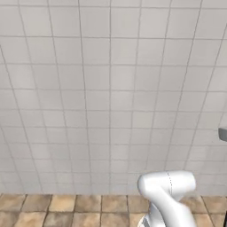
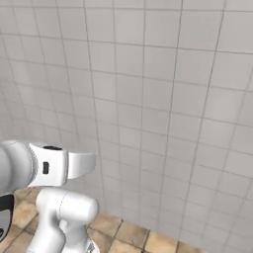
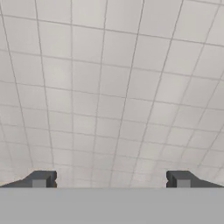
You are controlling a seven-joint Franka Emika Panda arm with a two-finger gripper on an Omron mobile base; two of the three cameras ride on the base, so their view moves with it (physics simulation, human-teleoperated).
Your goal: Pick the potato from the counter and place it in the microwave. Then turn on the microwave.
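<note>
In the hand view my gripper (image 3: 111, 179) stands open, its two dark fingertips (image 3: 41, 179) far apart with nothing between them, facing a white tiled wall (image 3: 113, 87). The potato, the counter and the microwave are out of view. Parts of my white arm rise at the bottom of the left base view (image 1: 168, 195) and at the lower left of the right base view (image 2: 54, 197).
A white tiled wall (image 1: 111, 88) spans both base views. Brown tiled floor (image 1: 66, 208) runs along its foot, also seen as floor (image 2: 133, 237) in the right base view. A small grey object (image 1: 223, 134) juts in at the right edge of the left base view.
</note>
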